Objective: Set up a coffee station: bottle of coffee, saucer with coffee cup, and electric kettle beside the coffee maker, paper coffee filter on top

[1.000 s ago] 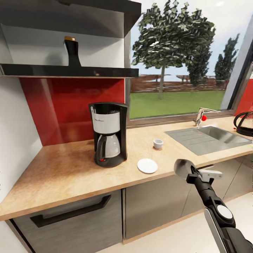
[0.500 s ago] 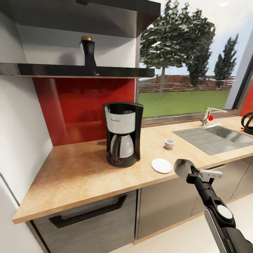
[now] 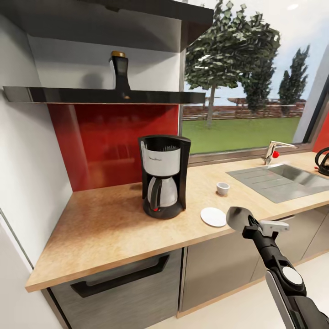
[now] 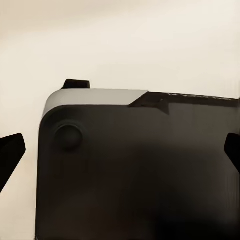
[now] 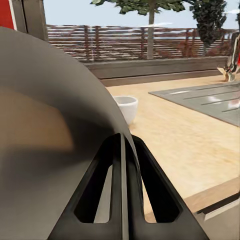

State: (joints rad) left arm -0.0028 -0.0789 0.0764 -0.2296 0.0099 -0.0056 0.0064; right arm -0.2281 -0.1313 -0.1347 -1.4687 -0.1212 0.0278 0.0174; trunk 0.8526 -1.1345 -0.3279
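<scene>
kitchen countertop [image 3: 105, 228] spans the head view, tan wood-grain over dark grey cabinet fronts [image 3: 214, 269]; inset steel sink [image 3: 278, 180] at 3 o'clock of the coffee maker, tap [image 3: 273, 152] behind it; kitchen shelf [image 3: 105, 95] is the dark slab above the red backsplash [image 3: 109, 141], at 12 o'clock of the coffee maker; coffee maker [image 3: 164, 183] upright on the counter, near the backsplash, carafe in place, red switch low on its base; electric kettle [image 3: 323, 161] cut by the frame edge, far side of the sink, well apart from the coffee maker; bottle of coffee [image 3: 120, 73] upright on the shelf, gold cap up, roughly 11 o'clock above the coffee maker; saucer [image 3: 214, 216] flat on the counter near the front edge, at 4 o'clock of the coffee maker, bare; coffee cup [image 3: 222, 188] upright on the counter, at 1 o'clock of the saucer, apart from it; right gripper [image 3: 239, 218] raised in front of the counter edge, just beside the saucer; in the right wrist view [image 5: 121, 165] its fingers [image 5: 107, 185] are closed on the thin wall of a large curved grey thing, likely the coffee filter; cup also there [image 5: 125, 107]; left gripper: dark finger tips [image 4: 11, 155] sit at opposite edges of the left wrist view, spread wide, nothing held.
</scene>
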